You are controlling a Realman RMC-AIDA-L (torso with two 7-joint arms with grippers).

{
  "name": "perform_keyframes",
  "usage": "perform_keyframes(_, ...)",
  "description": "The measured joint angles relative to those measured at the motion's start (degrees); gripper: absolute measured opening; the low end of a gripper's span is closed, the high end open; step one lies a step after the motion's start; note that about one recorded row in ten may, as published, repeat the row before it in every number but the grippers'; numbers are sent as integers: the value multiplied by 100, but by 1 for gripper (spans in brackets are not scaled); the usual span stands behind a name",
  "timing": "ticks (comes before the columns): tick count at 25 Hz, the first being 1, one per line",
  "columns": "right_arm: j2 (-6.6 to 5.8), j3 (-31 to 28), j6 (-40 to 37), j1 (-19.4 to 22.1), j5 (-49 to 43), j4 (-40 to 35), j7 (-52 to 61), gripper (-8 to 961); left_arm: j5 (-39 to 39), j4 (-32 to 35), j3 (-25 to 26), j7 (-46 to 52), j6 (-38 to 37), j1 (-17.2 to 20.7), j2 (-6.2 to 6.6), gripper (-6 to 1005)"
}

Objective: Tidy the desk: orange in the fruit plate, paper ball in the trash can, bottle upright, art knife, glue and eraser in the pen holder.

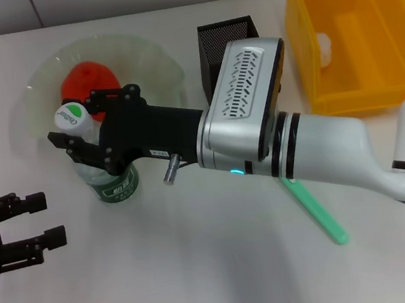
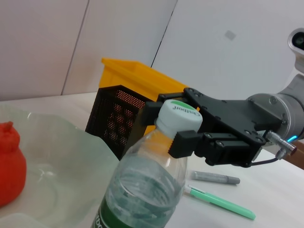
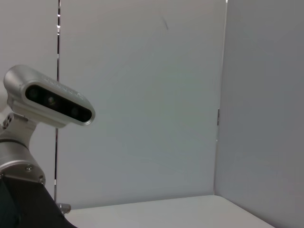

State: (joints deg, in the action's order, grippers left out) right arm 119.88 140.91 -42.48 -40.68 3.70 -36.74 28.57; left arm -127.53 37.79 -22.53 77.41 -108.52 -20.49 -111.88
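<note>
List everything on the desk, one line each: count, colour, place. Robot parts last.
orange: 1, red-orange, in the fruit plate
fruit plate: 1, pale green glass, far left
bottle: 1, clear with green label, upright by the plate's near edge
pen holder: 1, black mesh, far centre
trash can: 1, yellow, far right
paper ball: 1, white, inside the trash can
green stick: 1, under the right arm
grey stick: 1, beside the green one
right gripper: shut on the bottle's neck
left gripper: open, near left
</note>
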Motion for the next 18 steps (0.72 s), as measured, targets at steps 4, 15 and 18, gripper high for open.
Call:
perform_keyframes(4, 0, 45, -11, -2, 4, 24, 9, 485, 37, 0, -1, -6, 0, 0, 0, 832)
perform_keyframes(15, 1, 54, -15, 61, 4, 9, 83, 528, 79, 0, -6, -17, 7, 4, -1, 832)
perform_keyframes(18, 0, 58, -89, 122, 4, -22, 113, 575, 79, 0, -5, -23, 8, 14, 0, 832)
